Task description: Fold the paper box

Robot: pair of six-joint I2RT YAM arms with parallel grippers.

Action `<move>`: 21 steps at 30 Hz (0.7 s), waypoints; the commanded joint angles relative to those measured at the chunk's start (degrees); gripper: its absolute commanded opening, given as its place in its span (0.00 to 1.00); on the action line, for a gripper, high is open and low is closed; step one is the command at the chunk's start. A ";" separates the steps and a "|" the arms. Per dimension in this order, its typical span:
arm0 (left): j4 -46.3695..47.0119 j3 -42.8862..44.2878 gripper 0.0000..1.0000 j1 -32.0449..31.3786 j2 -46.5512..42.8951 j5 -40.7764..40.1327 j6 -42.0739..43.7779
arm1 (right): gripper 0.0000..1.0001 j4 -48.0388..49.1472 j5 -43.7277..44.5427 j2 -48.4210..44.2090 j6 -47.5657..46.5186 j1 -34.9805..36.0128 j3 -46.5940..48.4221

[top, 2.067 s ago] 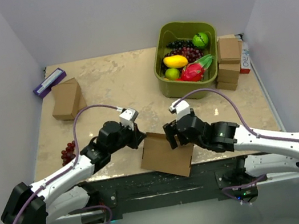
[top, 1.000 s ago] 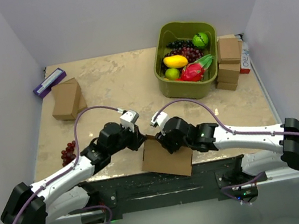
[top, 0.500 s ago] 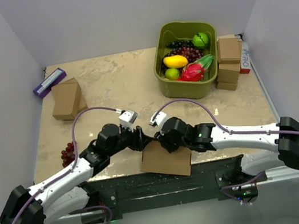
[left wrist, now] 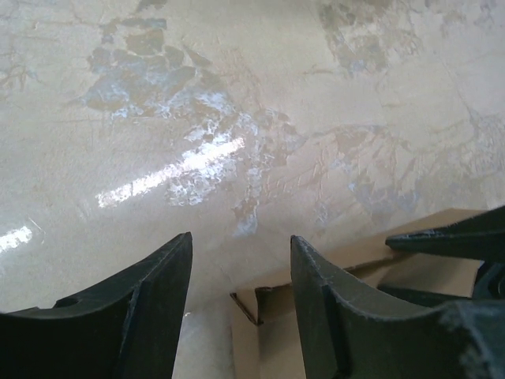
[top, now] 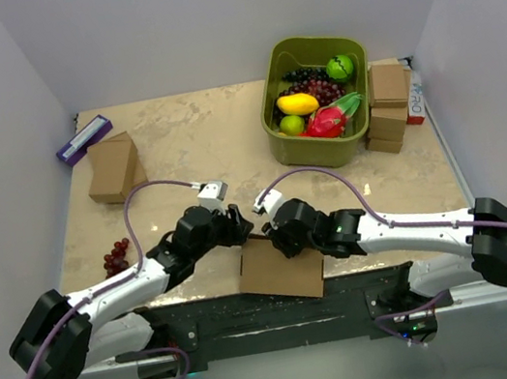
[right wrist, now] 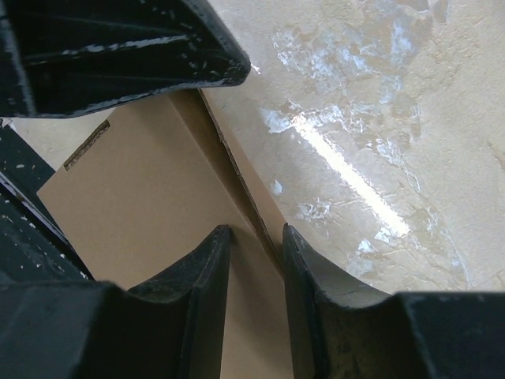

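The paper box [top: 280,268], flat brown cardboard, lies at the table's near edge and overhangs it. My left gripper [top: 238,227] hovers open over the box's far left corner; in the left wrist view that gripper [left wrist: 241,241] has the box's corner [left wrist: 264,347] below the gap and nothing between its fingers. My right gripper [top: 277,239] sits at the box's far edge. In the right wrist view its jaws [right wrist: 256,230] stand narrowly open astride a raised edge of the box [right wrist: 134,181], one finger on the panel. The left arm's finger [right wrist: 118,55] shows at the top.
A green bin [top: 304,42] of fruit stands at the back right, with stacked small brown boxes [top: 391,106] beside it. Another small brown box [top: 113,167] and a purple item [top: 84,139] sit at the back left. Dark grapes [top: 116,258] lie by the left arm.
My left gripper has opened and shifted slightly right toward the box's far left corner. The right gripper's jaws have narrowed around the box's far edge. The box has barely moved.
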 commanded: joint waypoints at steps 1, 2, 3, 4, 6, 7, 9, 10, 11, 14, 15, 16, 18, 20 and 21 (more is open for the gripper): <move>6.33 1.62 0.57 -0.05 1.94 -4.13 -3.33 | 0.05 -1.90 -0.14 0.11 1.14 1.05 -0.77; 6.60 1.53 0.57 -0.05 2.20 -3.96 -3.60 | 0.05 -1.90 0.12 0.02 1.23 1.05 -0.77; 6.43 1.62 0.58 0.04 3.08 -3.70 -3.77 | 0.05 -1.90 0.30 -0.06 1.23 1.05 -0.77; 5.82 1.62 0.57 0.04 3.43 -3.34 -3.86 | 0.04 -1.90 0.38 -0.24 1.23 1.05 -0.86; 5.38 0.83 0.56 0.04 3.87 -2.20 -4.13 | 0.04 -1.82 0.73 -0.42 1.32 1.05 -0.95; 5.20 0.39 0.54 0.04 3.70 -1.76 -4.48 | 0.04 -1.90 0.65 -0.50 1.40 1.05 -0.95; 5.11 -1.10 0.52 0.04 3.09 -0.36 -5.18 | 0.04 -1.90 0.65 -0.42 1.32 1.05 -0.95; 5.20 -1.54 0.51 0.04 2.82 0.26 -5.70 | 0.04 -1.90 0.65 -0.50 1.32 1.05 -0.95; 5.29 -1.98 0.50 0.04 2.73 1.39 -6.15 | 0.04 -1.90 0.65 -0.59 1.32 1.13 -0.95; 6.16 -3.47 0.46 -0.05 2.29 4.64 -7.73 | 0.04 -1.82 0.74 -0.68 1.41 1.05 -1.04; 7.21 -4.26 0.46 -0.05 2.29 5.18 -7.91 | 0.04 -1.90 1.00 -0.77 1.49 1.05 -1.04; 7.65 -4.71 0.46 -0.05 2.03 5.45 -7.82 | 0.05 -1.99 1.26 -0.94 1.67 1.05 -1.04; 8.45 -4.62 0.50 -0.05 1.24 5.54 -6.68 | 0.14 -2.52 1.53 -1.29 2.46 1.05 -0.69; 8.19 -3.84 0.53 0.04 0.89 5.97 -3.70 | 0.28 -3.57 0.74 -1.91 3.51 1.14 0.02; 7.84 -2.61 0.55 0.04 1.15 6.06 -2.91 | 0.35 -3.57 0.04 -2.35 3.78 1.40 0.02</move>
